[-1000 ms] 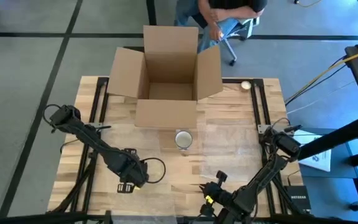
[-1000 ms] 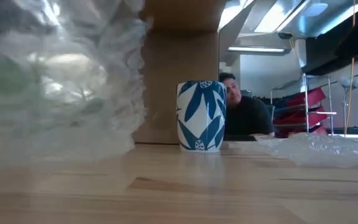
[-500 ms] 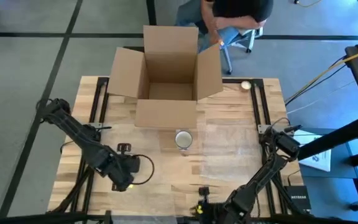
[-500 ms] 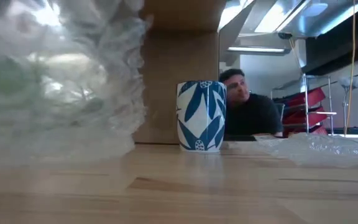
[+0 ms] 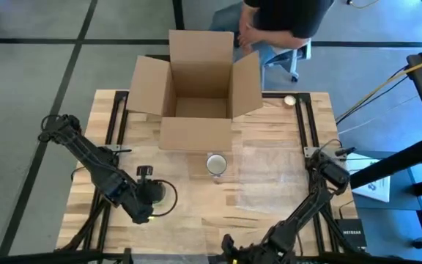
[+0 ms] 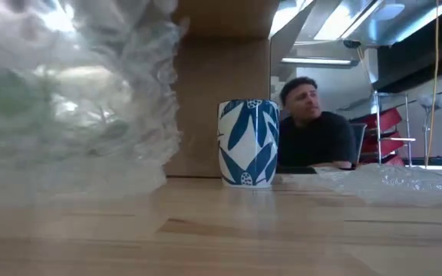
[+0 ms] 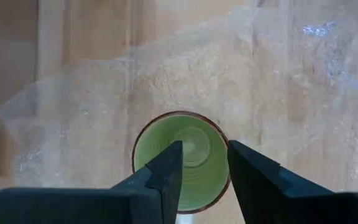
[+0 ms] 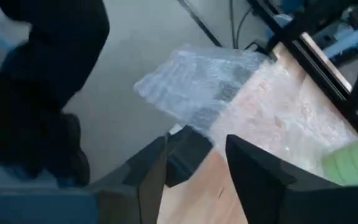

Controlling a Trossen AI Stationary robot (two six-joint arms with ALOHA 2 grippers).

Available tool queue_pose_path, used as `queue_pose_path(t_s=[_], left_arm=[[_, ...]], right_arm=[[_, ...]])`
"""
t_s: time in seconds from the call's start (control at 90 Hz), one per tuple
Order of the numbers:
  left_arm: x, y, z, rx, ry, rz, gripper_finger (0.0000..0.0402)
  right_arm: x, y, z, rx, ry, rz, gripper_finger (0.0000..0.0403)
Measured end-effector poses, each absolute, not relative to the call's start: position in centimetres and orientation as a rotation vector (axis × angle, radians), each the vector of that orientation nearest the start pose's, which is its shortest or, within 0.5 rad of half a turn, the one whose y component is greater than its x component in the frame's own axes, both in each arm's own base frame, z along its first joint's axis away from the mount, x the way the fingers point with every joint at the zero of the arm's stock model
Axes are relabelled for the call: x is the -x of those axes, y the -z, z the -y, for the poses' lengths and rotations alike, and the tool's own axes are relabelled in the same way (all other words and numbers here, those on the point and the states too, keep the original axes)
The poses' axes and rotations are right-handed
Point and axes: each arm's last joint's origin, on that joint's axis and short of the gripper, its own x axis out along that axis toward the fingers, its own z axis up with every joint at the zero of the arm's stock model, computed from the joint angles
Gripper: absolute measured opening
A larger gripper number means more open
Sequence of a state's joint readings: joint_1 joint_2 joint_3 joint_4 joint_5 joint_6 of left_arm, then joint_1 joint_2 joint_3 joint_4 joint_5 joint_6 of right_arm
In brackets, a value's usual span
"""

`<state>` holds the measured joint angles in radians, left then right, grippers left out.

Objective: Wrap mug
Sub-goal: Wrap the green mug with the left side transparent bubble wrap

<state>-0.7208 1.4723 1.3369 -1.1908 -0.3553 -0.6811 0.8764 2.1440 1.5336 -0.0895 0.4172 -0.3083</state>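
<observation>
Blue-and-white, the mug [image 5: 216,163] stands upright mid-table just before the cardboard box [image 5: 196,81] (its inside brown), right of the left gripper [image 5: 146,174], whose parted fingers [image 7: 166,171] hang above a green-lined cup [image 7: 182,158] on bubble wrap [image 7: 278,93], while the right gripper [image 8: 194,171], fingers apart, sits at the near edge.

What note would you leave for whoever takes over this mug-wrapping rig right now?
Left pincer: open, above the green mug, which stands on bubble wrap, mouth uncovered.
Right pincer: open, at the table's near edge.
Blue-patterned mug stands bare before the open box.
Done: no mug wrapped shut.
Left: wrap the mugs.
</observation>
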Motion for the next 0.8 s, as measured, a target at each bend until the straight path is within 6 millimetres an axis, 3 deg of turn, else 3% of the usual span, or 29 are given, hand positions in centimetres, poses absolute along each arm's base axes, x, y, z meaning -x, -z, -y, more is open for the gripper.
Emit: queue_pose_path(t_s=[0.333, 0.544, 0.8], left_arm=[[-20.8, -30.0, 16.9, -0.092, -0.087, -1.155, 0.0111], [-20.9, -30.0, 16.9, -0.107, -0.078, -1.151, 0.0111], [-20.8, -30.0, 16.9, -0.104, -0.079, -1.150, 0.0111]], right_arm=[[-33.2, -15.8, -37.2, 0.764, -0.466, -0.467, 0.0154], [-33.7, -13.5, -38.5, 0.844, -0.488, -0.497, 0.0154], [-34.4, -12.9, -39.0, 0.934, -0.446, -0.499, 0.0154]])
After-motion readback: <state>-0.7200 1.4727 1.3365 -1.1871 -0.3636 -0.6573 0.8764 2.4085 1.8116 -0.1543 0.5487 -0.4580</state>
